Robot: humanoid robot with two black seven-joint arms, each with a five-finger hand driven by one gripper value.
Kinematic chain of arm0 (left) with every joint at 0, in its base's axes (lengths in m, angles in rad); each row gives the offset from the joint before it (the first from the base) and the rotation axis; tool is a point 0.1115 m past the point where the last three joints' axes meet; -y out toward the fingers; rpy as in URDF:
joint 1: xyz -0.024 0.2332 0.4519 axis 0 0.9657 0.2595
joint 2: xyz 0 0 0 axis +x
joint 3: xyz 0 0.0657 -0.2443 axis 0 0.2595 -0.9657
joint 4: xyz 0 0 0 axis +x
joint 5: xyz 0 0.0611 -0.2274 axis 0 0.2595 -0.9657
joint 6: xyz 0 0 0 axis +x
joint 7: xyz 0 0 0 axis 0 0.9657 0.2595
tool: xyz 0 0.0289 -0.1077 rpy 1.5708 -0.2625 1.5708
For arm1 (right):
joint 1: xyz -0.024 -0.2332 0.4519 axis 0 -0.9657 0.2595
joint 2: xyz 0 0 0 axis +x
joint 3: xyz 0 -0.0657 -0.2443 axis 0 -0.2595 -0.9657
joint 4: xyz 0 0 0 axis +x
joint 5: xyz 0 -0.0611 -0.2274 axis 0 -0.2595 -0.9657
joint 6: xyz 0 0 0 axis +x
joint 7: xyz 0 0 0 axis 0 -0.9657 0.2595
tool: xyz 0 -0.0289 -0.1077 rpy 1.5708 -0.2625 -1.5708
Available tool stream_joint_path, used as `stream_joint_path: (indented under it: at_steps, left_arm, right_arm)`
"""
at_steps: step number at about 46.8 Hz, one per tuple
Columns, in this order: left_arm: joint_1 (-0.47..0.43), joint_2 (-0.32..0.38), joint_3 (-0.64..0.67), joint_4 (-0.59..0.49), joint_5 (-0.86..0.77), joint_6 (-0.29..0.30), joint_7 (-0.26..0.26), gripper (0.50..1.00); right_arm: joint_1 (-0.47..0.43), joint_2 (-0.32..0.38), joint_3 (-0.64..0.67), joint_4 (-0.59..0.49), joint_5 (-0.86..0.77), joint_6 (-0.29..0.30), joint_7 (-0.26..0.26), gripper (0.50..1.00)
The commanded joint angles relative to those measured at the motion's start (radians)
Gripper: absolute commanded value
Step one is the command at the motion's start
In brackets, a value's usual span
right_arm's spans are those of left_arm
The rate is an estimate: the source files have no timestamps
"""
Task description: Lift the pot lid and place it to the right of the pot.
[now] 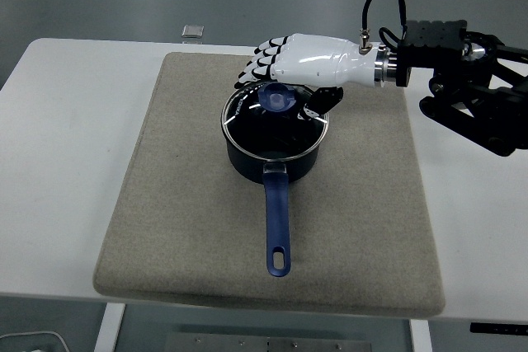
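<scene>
On white table [58, 162]: grey mat [181, 228], pot [272, 154].

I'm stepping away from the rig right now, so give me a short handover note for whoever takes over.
Right hand: over the far side of the pot, fingers open around the lid's knob, not clearly gripping it.
Left hand: out of view.
Lid: on the pot, flat. Pot sits mid-mat, handle pointing toward the near edge.
Done: hand brought to the knob.
Left: close on the knob, lift the lid, set it on the mat to the right of the pot.
</scene>
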State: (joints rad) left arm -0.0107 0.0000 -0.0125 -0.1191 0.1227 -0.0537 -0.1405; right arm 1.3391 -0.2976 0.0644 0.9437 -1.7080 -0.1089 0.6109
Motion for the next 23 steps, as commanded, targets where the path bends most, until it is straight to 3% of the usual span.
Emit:
stream_joint_path:
  at_steps: [1, 23]
  left_arm:
    - [0.0, 0.0, 0.0, -0.001, 0.002, 0.0, -0.001, 1.0]
    - [0.0, 0.0, -0.001, 0.001, 0.0, 0.0, 0.001, 1.0]
  right_arm:
    - [0.002, 0.0, -0.005, -0.005, -0.016, 0.0, 0.0, 0.907]
    - [-0.002, 0.002, -0.029, -0.031, -0.041, -0.037, 0.0, 0.907]
